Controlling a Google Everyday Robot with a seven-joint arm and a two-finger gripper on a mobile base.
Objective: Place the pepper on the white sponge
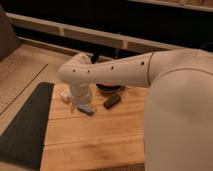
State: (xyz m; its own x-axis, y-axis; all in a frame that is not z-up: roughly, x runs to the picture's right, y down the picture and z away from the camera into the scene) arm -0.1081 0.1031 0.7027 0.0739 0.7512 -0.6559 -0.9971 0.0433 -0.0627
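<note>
My gripper point(80, 103) points down at the far left part of the wooden table point(95, 140), at the end of the white arm point(115, 70) that reaches in from the right. The white sponge point(87, 109), a small pale-blue pad, lies flat directly below and slightly right of the gripper, partly covered by it. A small pale orange lump point(64, 96) that looks like the pepper sits on the table just left of the gripper, partly hidden by the wrist. I cannot make out whether the gripper touches either one.
A dark oblong block point(112, 101) lies right of the sponge. A dark bowl point(110, 88) sits behind it, mostly hidden under the arm. A dark mat point(25, 125) covers the floor left of the table. The robot's white body point(180, 115) fills the right side.
</note>
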